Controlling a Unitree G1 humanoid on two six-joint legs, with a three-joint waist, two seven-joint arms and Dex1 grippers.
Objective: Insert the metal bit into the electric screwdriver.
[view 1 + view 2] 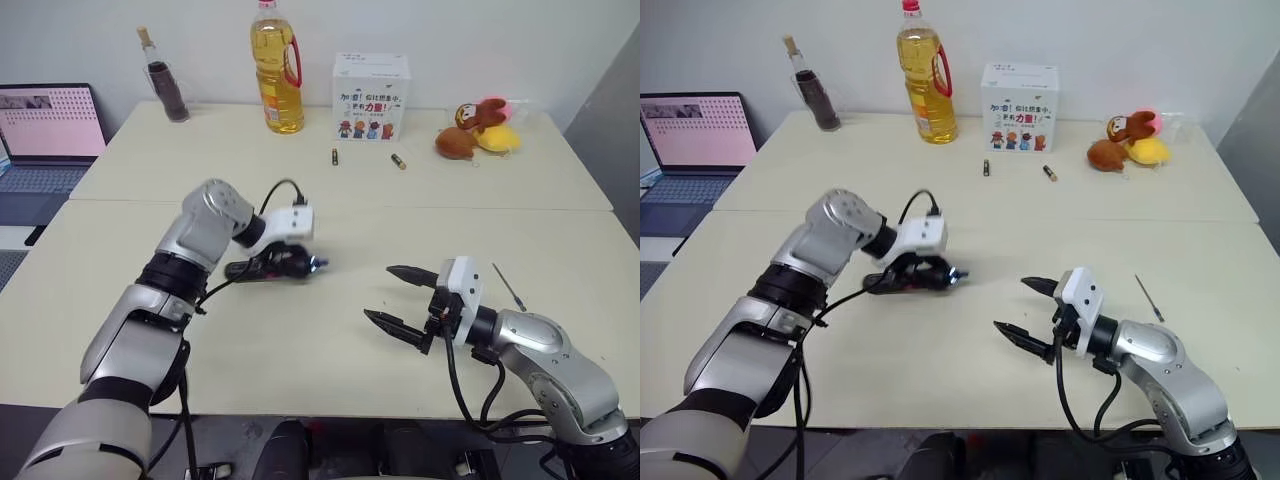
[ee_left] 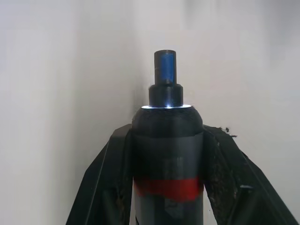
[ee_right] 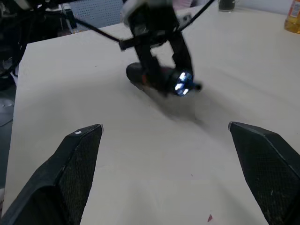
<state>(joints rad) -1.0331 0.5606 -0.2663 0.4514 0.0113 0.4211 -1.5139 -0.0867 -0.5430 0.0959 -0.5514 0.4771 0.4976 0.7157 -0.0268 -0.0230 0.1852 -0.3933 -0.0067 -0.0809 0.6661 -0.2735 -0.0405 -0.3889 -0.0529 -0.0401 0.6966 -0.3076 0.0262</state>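
Observation:
My left gripper (image 1: 290,262) is shut on the electric screwdriver (image 1: 262,267), a slim black tool with a red band and a lit tip (image 1: 318,263). It hangs just above the table, roughly level, tip toward the right. In the left wrist view the screwdriver (image 2: 167,154) sits clamped between both fingers (image 2: 105,187), its chuck (image 2: 165,75) sticking out ahead. The right wrist view faces the glowing tip (image 3: 183,83). My right gripper (image 1: 397,297) stands open above the table, fingers pointing left at the screwdriver, nothing between them. The metal bit (image 1: 508,287), a thin dark rod, lies flat on the table just right of my right wrist.
At the table's far side stand an oil bottle (image 1: 276,70), a dark bottle (image 1: 165,82), a white box (image 1: 371,97) and plush toys (image 1: 477,130). Two small batteries (image 1: 334,156) lie in front of the box. A laptop (image 1: 45,135) sits far left.

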